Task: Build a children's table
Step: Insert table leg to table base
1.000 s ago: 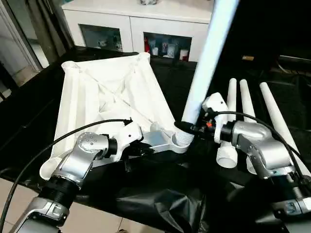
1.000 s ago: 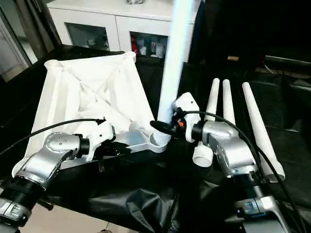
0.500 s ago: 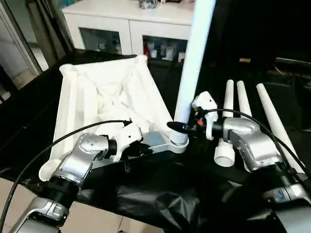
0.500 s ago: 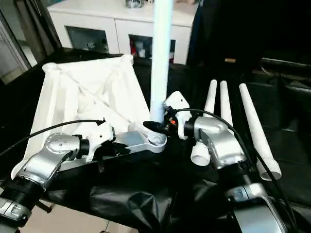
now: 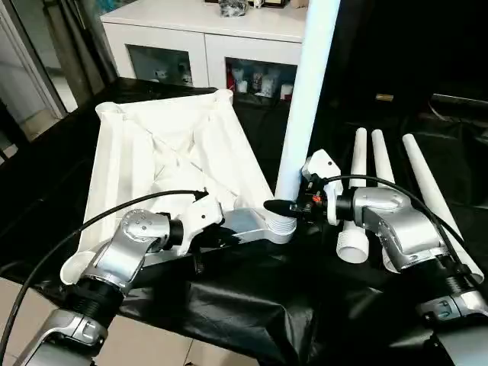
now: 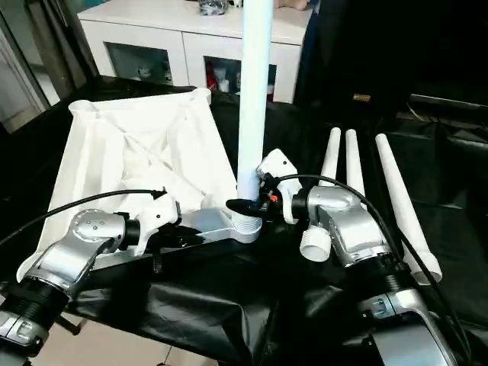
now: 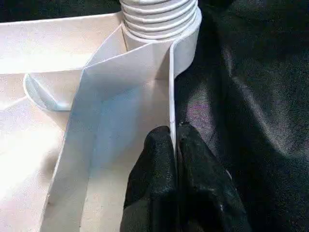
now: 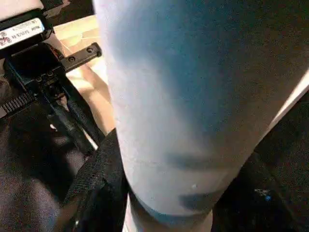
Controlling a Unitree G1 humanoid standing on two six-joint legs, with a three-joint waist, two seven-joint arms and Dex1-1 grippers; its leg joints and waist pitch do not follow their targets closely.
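The children's table's white tabletop point(image 5: 168, 152) lies underside up on the black cloth. My left gripper point(image 7: 175, 140) is shut on the thin rim wall at its near edge, just short of the near right corner socket point(image 5: 280, 227). One white leg point(image 5: 305, 99) stands almost upright with its threaded end in that socket. My right gripper point(image 5: 293, 204) is shut on this leg just above the threads; a black finger point(image 8: 96, 179) wraps its side. Three more legs point(image 5: 381, 164) lie side by side to the right of the tabletop.
A white cabinet point(image 5: 221, 46) with glass doors stands behind the work surface. The black cloth point(image 5: 252, 297) hangs over the near edge between my forearms. The loose leg nearest my right arm point(image 5: 355, 198) lies close to its forearm.
The held leg leaned to the right a second ago and now stands nearly upright in the socket. My right gripper moved slightly left with it. The left gripper kept its grip.
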